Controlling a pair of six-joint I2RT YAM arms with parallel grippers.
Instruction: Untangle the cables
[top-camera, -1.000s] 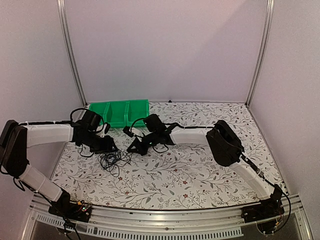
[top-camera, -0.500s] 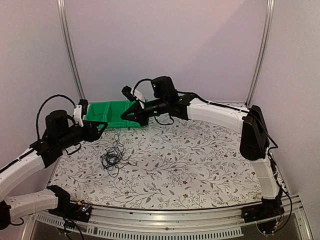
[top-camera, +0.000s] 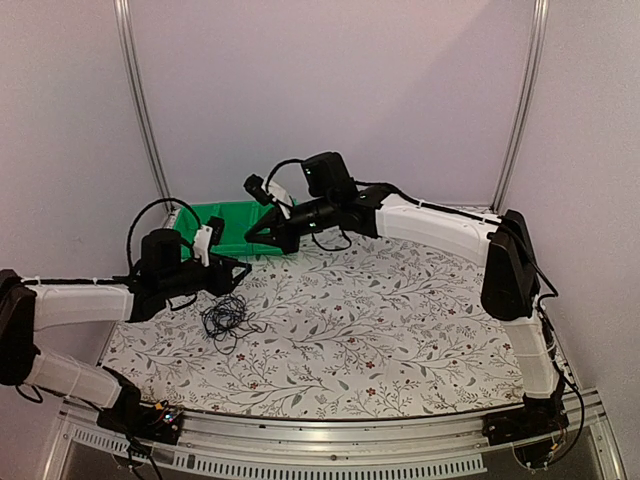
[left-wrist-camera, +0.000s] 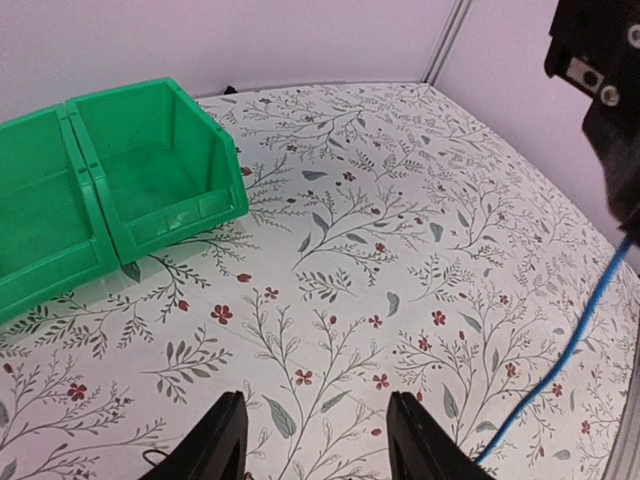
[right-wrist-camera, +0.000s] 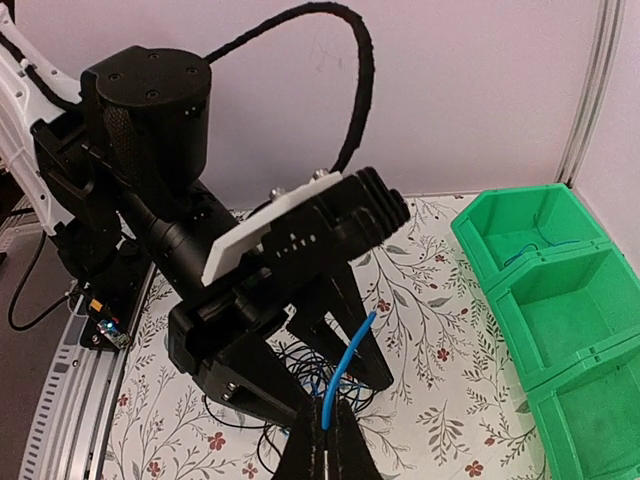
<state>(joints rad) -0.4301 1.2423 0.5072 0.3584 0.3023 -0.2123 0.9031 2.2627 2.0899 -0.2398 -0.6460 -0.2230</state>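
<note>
No writing, number, brand or sign can be read in any view; the white plate (right-wrist-camera: 275, 232) in the right wrist view carries a short row of small dark marks, too small to make out; a pale patch (left-wrist-camera: 583, 72) on the black housing (left-wrist-camera: 600, 35) at the upper right of the left wrist view is too blurred to read; the tabletop (top-camera: 400, 320) bears a printed pattern of leaves and small flowers only.
</note>
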